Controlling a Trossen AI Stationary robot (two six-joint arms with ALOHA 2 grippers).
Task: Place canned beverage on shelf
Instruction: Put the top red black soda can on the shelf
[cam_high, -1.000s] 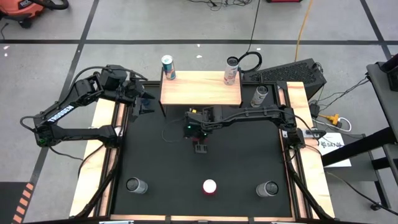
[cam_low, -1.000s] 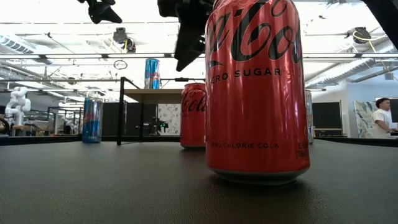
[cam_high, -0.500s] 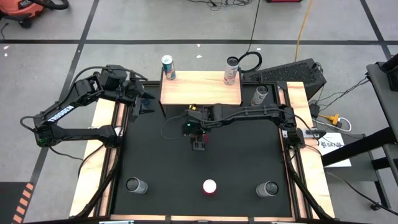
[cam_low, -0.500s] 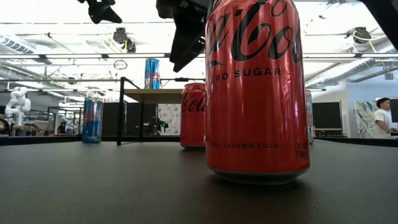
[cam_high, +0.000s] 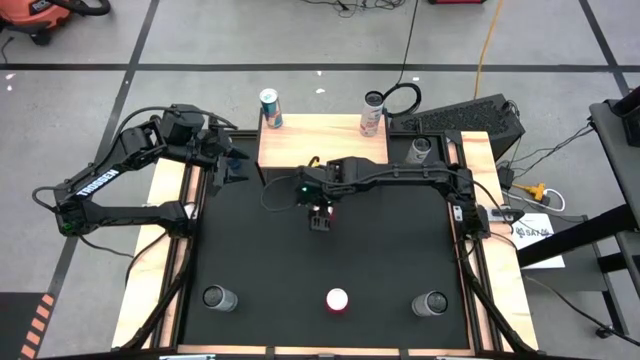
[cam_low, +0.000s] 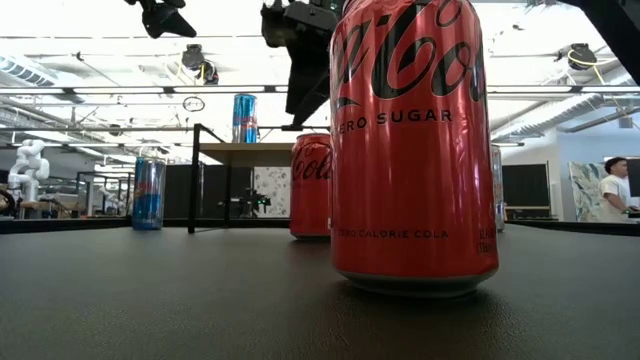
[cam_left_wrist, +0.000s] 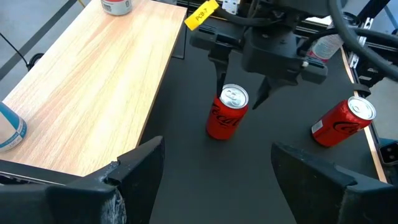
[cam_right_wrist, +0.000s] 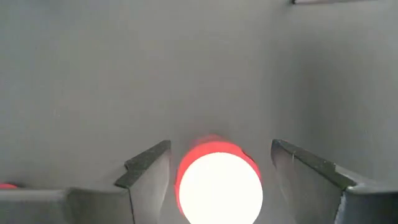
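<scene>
The shelf (cam_high: 323, 145) is a light-wood board at the table's far edge, with a blue can (cam_high: 270, 108) and a pale can (cam_high: 372, 113) standing at its far corners. A red cola can (cam_left_wrist: 222, 121) stands upright on the black mat just in front of the shelf. My right gripper (cam_left_wrist: 237, 98) hangs over it, open and pointing down, one finger on either side of the can's top (cam_right_wrist: 219, 186) with gaps showing. In the high view this gripper (cam_high: 320, 216) hides the can. My left gripper (cam_high: 228, 160) waits open, raised beside the shelf's left end.
A second red can (cam_high: 337, 300) stands at the middle of the near edge, close to the low camera (cam_low: 410, 150). Silver-topped cans stand at the near left (cam_high: 217, 298) and near right (cam_high: 431, 303). One more can (cam_high: 418, 152) stands right of the shelf.
My right gripper has moved a little toward the table's far edge and the shelf, turning slightly, and now stands over the red can. Its fingers have stayed open. The cans have not moved.
</scene>
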